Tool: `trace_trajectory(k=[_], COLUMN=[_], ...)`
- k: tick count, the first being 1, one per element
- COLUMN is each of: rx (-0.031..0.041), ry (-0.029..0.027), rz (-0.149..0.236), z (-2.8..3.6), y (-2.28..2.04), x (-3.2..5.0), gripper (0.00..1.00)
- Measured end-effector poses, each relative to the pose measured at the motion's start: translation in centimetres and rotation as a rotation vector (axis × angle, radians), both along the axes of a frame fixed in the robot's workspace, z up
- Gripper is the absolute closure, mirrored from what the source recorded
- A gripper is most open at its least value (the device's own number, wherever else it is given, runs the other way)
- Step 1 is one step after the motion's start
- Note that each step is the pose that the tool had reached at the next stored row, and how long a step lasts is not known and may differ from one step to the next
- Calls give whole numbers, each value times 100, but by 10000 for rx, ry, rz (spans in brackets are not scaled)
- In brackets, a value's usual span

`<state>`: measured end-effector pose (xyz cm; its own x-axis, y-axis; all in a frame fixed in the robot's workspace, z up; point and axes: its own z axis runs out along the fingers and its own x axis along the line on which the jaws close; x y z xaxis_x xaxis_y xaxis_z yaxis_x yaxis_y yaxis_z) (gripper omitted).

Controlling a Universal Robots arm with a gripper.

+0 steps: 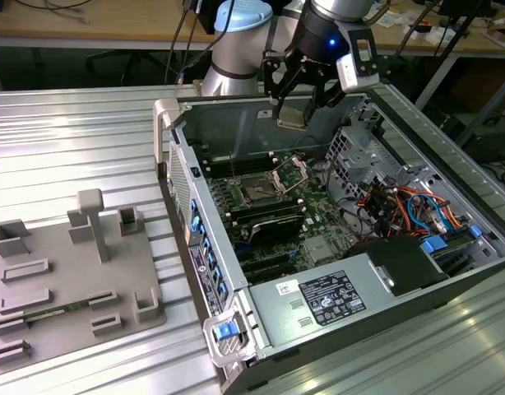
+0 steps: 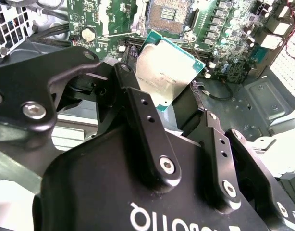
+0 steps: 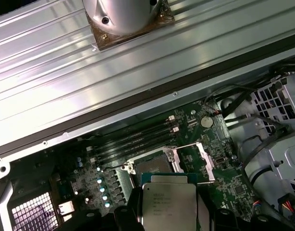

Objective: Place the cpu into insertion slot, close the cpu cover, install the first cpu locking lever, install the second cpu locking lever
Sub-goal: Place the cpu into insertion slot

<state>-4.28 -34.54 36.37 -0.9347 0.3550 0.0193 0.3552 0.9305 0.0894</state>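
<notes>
I had the tool (image 1: 300, 105) closed narrow on the cpu (image 1: 292, 115), its black fingers (image 2: 138, 103) pinching two opposite edges. The cpu looked like a thin square chip, silvery on its face with a green rim. It sat at the tool's tip, held up above the insertion slot (image 1: 258, 190) and clear of it. The cpu cover (image 1: 292, 171) stood raised beside the insertion slot.

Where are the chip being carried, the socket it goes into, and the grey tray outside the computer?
cpu (image 2: 169, 77): second wrist view, middle of its silvery face.
insertion slot (image 1: 258, 190): exterior view, its dark centre.
grey tray (image 1: 67, 276): exterior view, bare flat surface.
</notes>
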Motion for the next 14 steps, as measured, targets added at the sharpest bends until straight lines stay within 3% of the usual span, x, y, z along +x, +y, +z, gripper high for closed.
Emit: trace_trajectory(k=[14], rx=[-1], ry=[0], rz=[-283], z=[0], y=[0], x=[0], gripper=[45])
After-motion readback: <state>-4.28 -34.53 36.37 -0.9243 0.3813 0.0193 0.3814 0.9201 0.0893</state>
